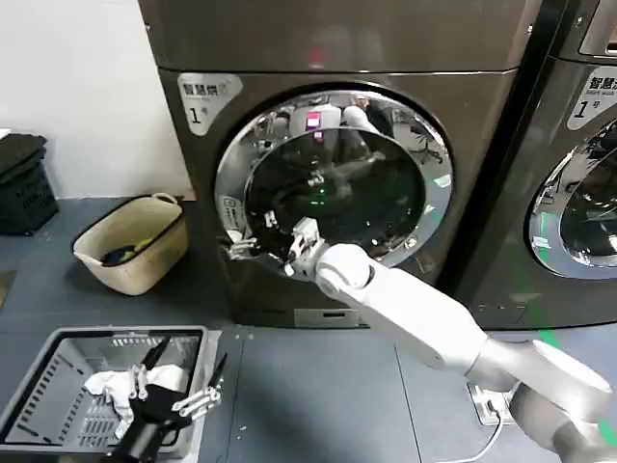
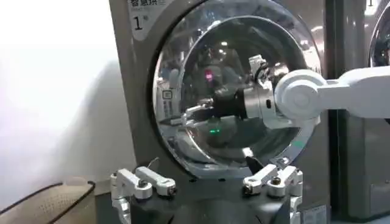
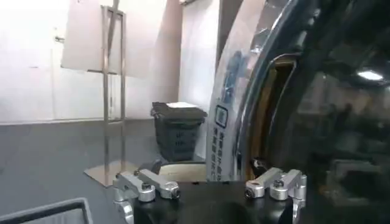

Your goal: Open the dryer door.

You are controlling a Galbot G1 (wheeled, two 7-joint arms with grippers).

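The right gripper's [image 1: 253, 241] fingers [image 2: 194, 109] were spread at the left rim of the dryer door [image 1: 333, 188], gripping nothing. The door looked shut or barely ajar – the swing itself was left. The left gripper [image 1: 183, 381] hung spread-fingered over a basket [image 1: 39, 386] nearby.

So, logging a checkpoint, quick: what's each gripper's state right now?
Left gripper: open, holding nothing, over the grey basket.
Right gripper: at the dryer door rim; open, holding nothing.
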